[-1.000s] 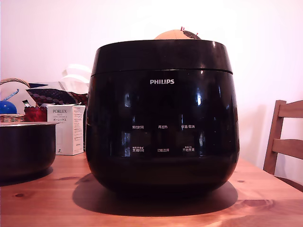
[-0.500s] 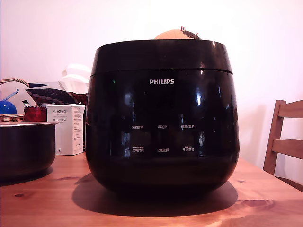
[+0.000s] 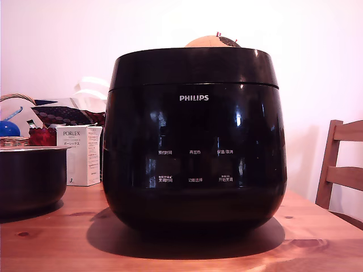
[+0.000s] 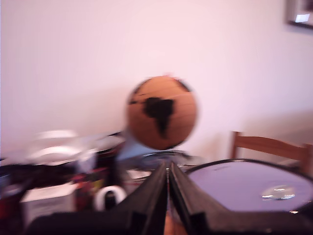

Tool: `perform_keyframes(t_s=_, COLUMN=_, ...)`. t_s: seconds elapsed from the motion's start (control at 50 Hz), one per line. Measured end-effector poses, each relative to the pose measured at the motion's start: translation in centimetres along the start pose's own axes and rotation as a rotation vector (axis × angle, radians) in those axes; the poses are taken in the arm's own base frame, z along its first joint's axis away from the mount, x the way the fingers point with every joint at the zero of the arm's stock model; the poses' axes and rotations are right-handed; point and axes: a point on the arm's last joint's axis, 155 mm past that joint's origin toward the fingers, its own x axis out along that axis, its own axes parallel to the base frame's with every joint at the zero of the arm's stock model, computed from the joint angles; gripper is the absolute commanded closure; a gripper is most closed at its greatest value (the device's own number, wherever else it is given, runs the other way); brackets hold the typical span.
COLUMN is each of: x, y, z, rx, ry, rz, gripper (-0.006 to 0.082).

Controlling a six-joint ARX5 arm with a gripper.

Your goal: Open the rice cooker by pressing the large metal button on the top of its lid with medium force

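gripper (image 4: 168, 196) nearly closed, fingers almost touching with a thin slit between, holding nothing; wrist view motion-blurred. rice cooker (image 3: 193, 141) standing mid-table on the wooden table (image 3: 51, 243), near its front edge, lid (image 3: 193, 65) shut and seam level all round. in wrist view, lid top (image 4: 244, 183) just beside the fingertips, with a shiny round spot (image 4: 278, 192) on it, probably the metal button, too blurred to confirm. judgement: press not yet made. suggest centring closed fingertips over the button, descending straight, firm steady push, then lifting clear fast so the lid can swing. dark pot (image 3: 31, 178) at table's edge on exterior view's left, white box (image 3: 79, 154) behind it, clutter further back. globe (image 4: 161, 119) behind cooker, chair (image 3: 340, 167) beyond. open room above lid; hinge side cannot tell.
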Motion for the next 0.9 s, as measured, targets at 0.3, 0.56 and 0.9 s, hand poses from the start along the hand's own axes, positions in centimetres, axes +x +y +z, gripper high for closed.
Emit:
perform_keyframes(t_s=0.3, x=2.7, y=-1.5, z=-0.9, rx=-0.071, ry=0.1, rz=-0.138, gripper=0.0787)
perform_keyframes(t_s=0.56, x=4.7, y=-3.9, z=-1.4, rx=-0.096, ry=0.113, rz=-0.27, gripper=0.0787)
perform_keyframes(t_s=0.9, x=7.8, y=-7.4, z=-4.1, rx=-0.104, ry=0.182, rz=-0.381, gripper=0.0787)
